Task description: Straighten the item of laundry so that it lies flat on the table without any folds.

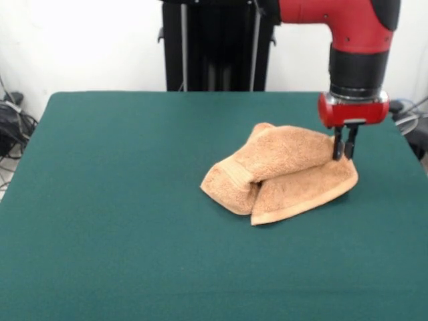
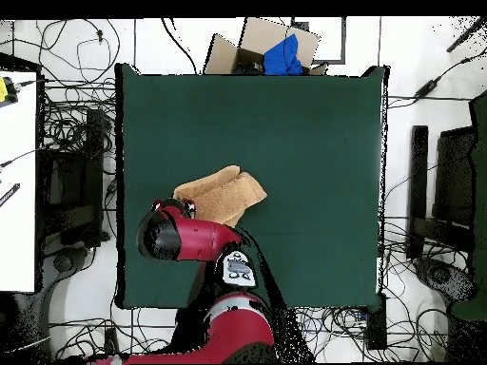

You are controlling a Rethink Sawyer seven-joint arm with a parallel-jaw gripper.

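The light-orange towel (image 1: 281, 174) lies crumpled and folded over itself on the right half of the dark green table (image 1: 134, 200). My gripper (image 1: 344, 151) stands upright at the towel's right end, down at cloth level. Its two fingers are close together and pinch the towel's edge. In the overhead view the towel (image 2: 226, 195) lies left of the table's (image 2: 314, 152) middle. There the red arm's head (image 2: 171, 233) covers the towel's lower left end and hides the gripper.
The black pedestal (image 1: 217, 43) stands behind the table's far edge. A cardboard box with blue cloth (image 2: 276, 49) sits beyond the table's top edge in the overhead view. Cables and equipment lie on the floor round the table.
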